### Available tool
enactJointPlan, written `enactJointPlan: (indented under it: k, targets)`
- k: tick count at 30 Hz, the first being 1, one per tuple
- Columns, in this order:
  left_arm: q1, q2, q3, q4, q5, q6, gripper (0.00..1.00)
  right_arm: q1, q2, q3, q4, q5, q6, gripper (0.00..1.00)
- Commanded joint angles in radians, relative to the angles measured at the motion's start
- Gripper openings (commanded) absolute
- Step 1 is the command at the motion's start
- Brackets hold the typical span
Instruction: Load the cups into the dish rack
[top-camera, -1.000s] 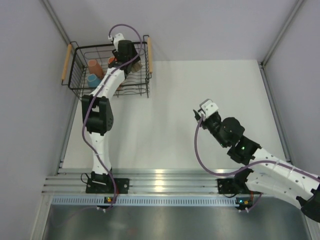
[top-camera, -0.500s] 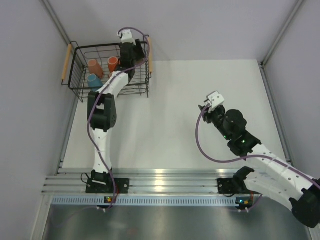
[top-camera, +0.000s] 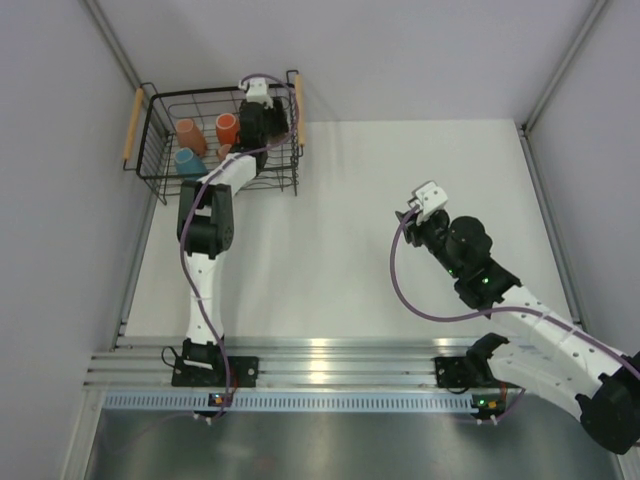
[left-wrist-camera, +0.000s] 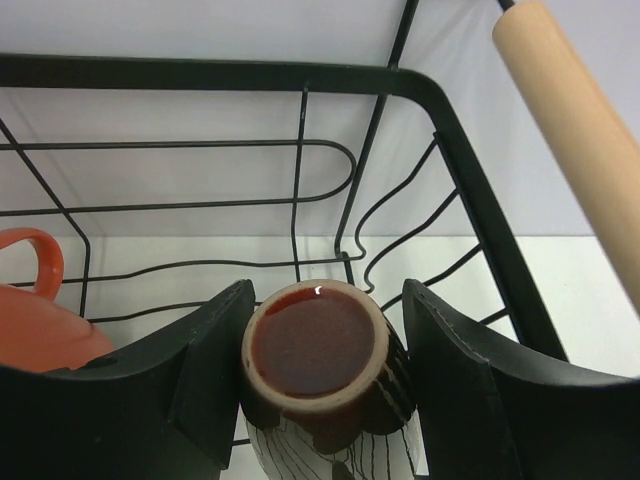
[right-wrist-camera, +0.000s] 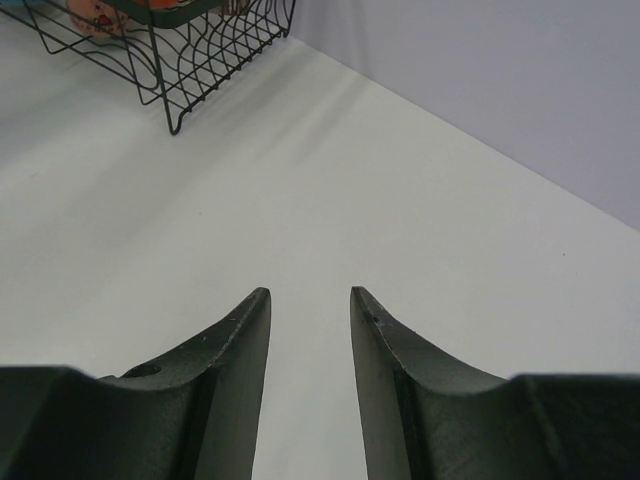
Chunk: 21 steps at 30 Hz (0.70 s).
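Dish rack (top-camera: 150, 135): black wire; you'll see pale wooden handles.
Orange cup (top-camera: 227, 128): bright orange.
Salmon-pink cup (top-camera: 187, 133): plain salmon.
Light blue cup (top-camera: 187, 161): plain.
Brown cup (left-wrist-camera: 318, 345): glossy dark brown top; pale lower side, dark streaks.
Table (top-camera: 400, 160): your worktop, plain white.

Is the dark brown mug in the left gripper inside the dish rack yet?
Inside. The dark brown glazed mug, clamped in the left gripper, is within the black wire dish rack's walls; touching bottom, cannot tell.

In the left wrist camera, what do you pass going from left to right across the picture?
Orange mug → dark brown mug → light wooden handle of the dish rack.
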Motion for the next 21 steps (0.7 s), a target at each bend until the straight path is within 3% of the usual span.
enactJointPlan:
  k: [1,21]
  targets:
    - [0.0,-0.001,-0.002,0.133,0.047,0.018,0.0,-0.019,0.009,0.007,0.061,-0.021,0.017,0.38]
    - [0.0,0.044,-0.048,0.156,0.154,0.027,0.0,-0.037,0.024,0.009,0.071,-0.043,0.028,0.38]
